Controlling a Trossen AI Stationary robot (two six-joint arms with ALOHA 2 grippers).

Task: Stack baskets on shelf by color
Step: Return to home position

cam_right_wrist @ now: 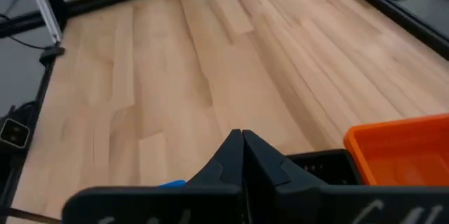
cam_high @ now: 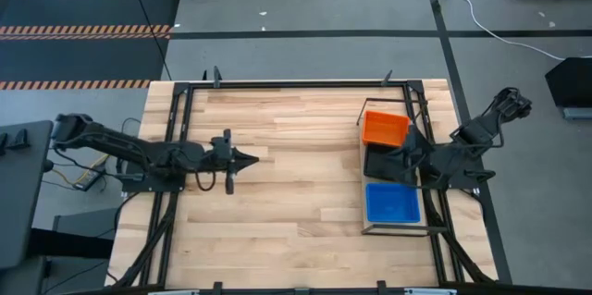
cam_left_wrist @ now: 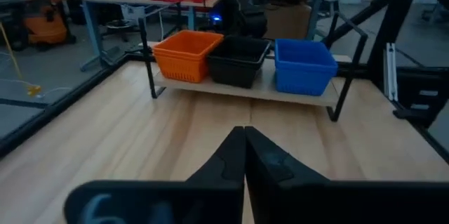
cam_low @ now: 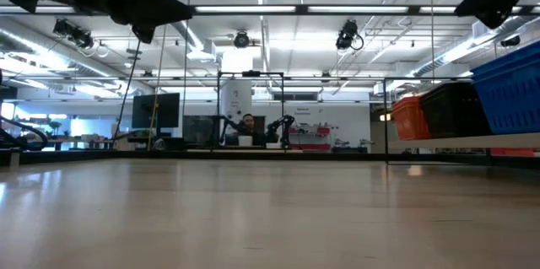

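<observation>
Light wooden shelf board in a black wire frame, right side of the table, carries three colours in a row: orange mesh plastic basket, black mesh basket in the middle, blue mesh basket. How many are nested in each colour can't be told. The right gripper hangs over the black one with its fingers pressed together, hiding part of it. The left gripper, fingers together too, is over bare tabletop, well apart. Pale marks on its body are too blurred to read.
</observation>
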